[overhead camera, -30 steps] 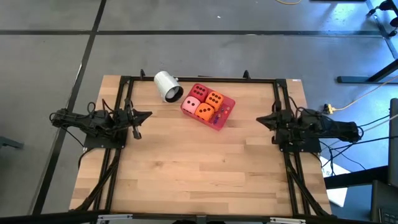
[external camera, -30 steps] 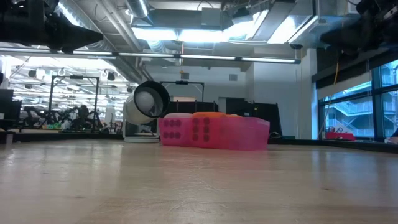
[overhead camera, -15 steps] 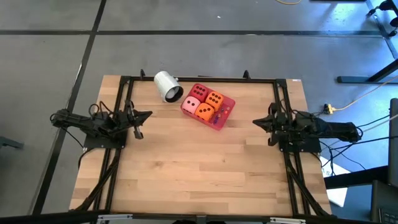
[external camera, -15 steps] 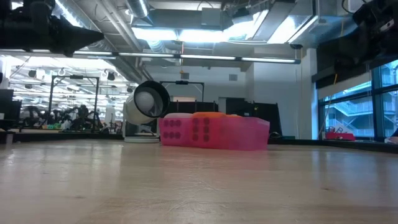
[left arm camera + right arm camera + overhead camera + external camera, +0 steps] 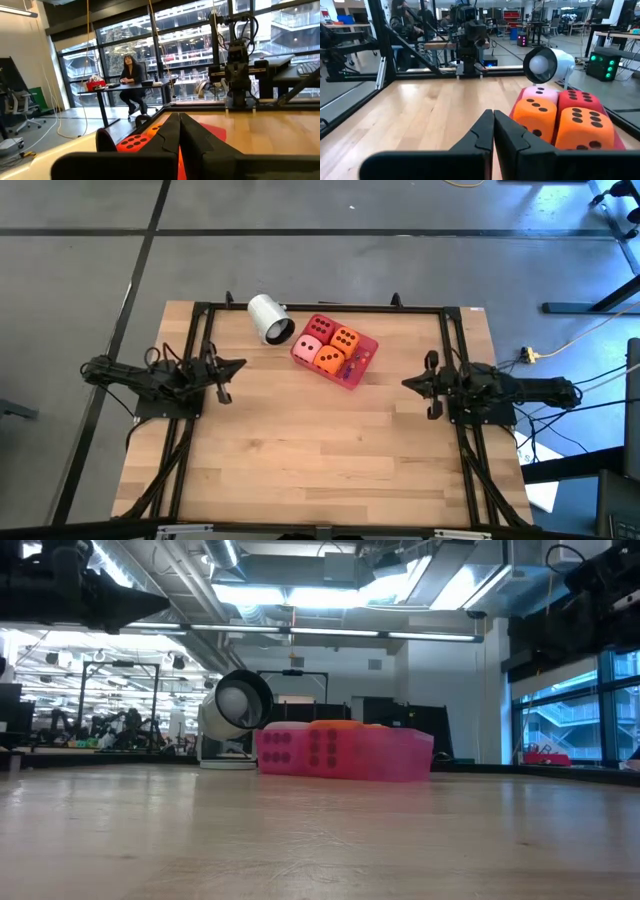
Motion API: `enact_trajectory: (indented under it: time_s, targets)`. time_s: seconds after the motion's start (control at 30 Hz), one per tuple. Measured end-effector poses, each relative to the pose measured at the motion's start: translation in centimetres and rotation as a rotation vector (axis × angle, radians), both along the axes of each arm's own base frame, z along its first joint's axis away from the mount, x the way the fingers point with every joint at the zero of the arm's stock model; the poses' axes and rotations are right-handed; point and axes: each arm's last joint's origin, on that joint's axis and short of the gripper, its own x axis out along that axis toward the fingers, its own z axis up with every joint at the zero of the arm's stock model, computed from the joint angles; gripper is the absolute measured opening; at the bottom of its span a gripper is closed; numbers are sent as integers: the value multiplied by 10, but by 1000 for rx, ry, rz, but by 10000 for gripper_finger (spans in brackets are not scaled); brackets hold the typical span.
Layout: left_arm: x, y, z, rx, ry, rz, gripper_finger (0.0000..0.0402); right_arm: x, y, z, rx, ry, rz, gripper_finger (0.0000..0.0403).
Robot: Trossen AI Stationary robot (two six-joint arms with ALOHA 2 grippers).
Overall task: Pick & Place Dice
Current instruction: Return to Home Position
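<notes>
- Nearest, the table shows as pale wood planks with a dark frame along its sides.
- At mid depth the right gripper hangs over the table's right side, pointing toward the middle. In its wrist view the fingers are pressed together with nothing between them.
- Slightly farther back, the left gripper hangs over the left side, also pointing inward. Its fingers are likewise together and hold nothing.
- Both grippers are well apart from the dice, and in the low view the arms sit high above the wood.
- Farther back, about midway between the arms, the tray lies turned at an angle. All four dice are in it, packed two by two at the end toward the lamp.
- An orange die is nearest, the pink die is on the left, a second orange die is on the right, and the red die is farthest.
- The white lamp stands on its base just beyond the tray's left corner, its mouth turned toward the near side.
- Beyond the table, the left wrist view shows a person seated at a desk.
</notes>
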Motion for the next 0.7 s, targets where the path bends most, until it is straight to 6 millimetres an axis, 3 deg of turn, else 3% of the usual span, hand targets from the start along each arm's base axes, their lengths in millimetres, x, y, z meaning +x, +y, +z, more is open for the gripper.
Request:
enact_trajectory:
  time_s: [0.7]
  targets:
    - [0, 0, -1, -2, 2, 2, 1, 2, 3, -4, 47, -50, 101, 13]
